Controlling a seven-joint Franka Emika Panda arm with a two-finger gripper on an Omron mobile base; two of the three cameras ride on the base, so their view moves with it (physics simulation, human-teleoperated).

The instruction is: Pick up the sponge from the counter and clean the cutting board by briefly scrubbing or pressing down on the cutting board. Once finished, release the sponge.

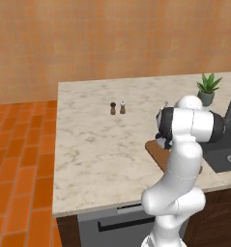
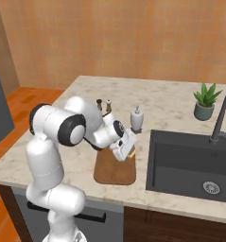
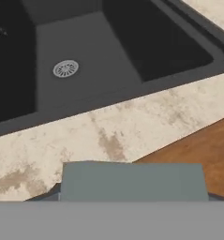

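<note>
Matt grey-blue sponge (image 3: pixel 132 180), brown wooden cutting board (image 3: pixel 197 150), veined marble-patterned counter (image 3: pixel 108 136), dark matt sink (image 3: pixel 85 51).

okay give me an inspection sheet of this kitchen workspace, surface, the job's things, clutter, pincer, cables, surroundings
Surface: beige marble counter, dark sink set into it at the right.
Job's things: sponge, grey-blue top, held in the pincer above the near-sink edge of the brown cutting board; whether it touches the board cannot be told.
Clutter: white soap dispenser behind the board; two small shakers further back; potted plant by the faucet.
Pincer: pincer over the board, tilted toward the sink, closed on the sponge.
Cables: nothing seen.
Surroundings: orange tiled floor, tan wall, dark cabinet fronts below the counter.
</note>
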